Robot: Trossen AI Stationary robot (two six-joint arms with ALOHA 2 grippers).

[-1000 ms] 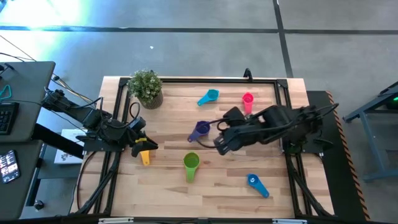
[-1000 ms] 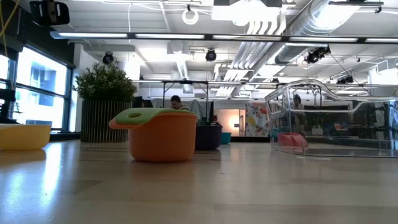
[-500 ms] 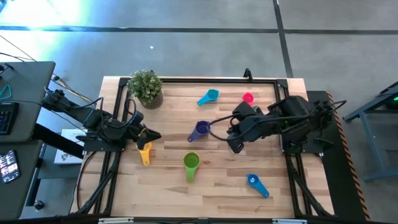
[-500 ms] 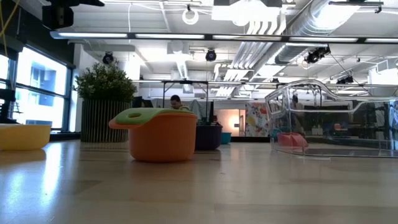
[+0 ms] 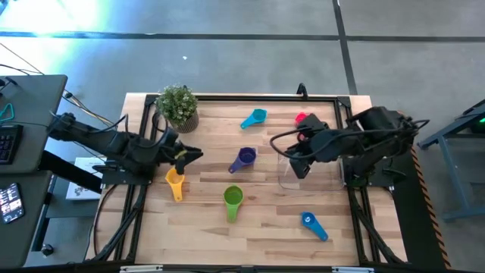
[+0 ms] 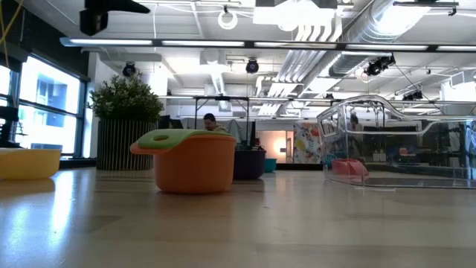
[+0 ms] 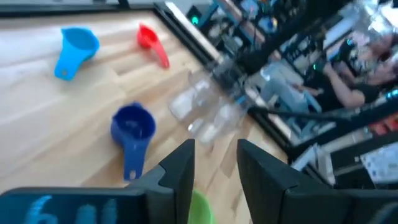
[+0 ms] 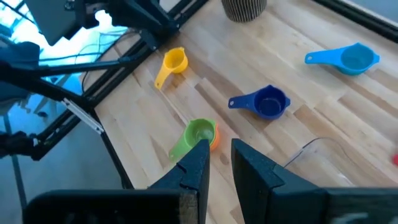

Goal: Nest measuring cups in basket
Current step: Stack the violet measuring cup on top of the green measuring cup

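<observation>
1. Since 1 s ago: the right arm pulls back from table centre toward 3 o'clock. The left claw (image 5: 191,155) rises a little higher above the yellow cup (image 5: 175,183) and swings toward centre.
2. Left claw: released, fingers (image 7: 180,169) apart, nothing between them. It hangs above the table at 9 o'clock, just inboard of the yellow cup and not touching it.
3. Right claw (image 5: 297,170): only a narrow gap between its fingers, nothing in it. It hovers at the basket's (image 6: 394,141) centre-side edge; contact can't be told.
4. Basket sits at 3 o'clock. No cup clearly inside yet.
5. Cups are spread out:
   - light blue cup (image 5: 255,117) at 12
   - magenta cup (image 5: 303,120) at 1
   - purple cup (image 5: 244,158) near centre
   - green cup (image 5: 233,199) at 6, sitting in the salmon cup (image 6: 197,171)
   - blue cup (image 5: 312,224) at 5
6. Risks, as I judge them:
   - The clear basket is hard to see, so the right arm so close could shove it.
   - Light cups probably skid or tip if a finger lands on the rim.
   - Both arms going for the centre cups could clash.
   - Lifting the green/salmon pair by one cup may drop the other.
</observation>
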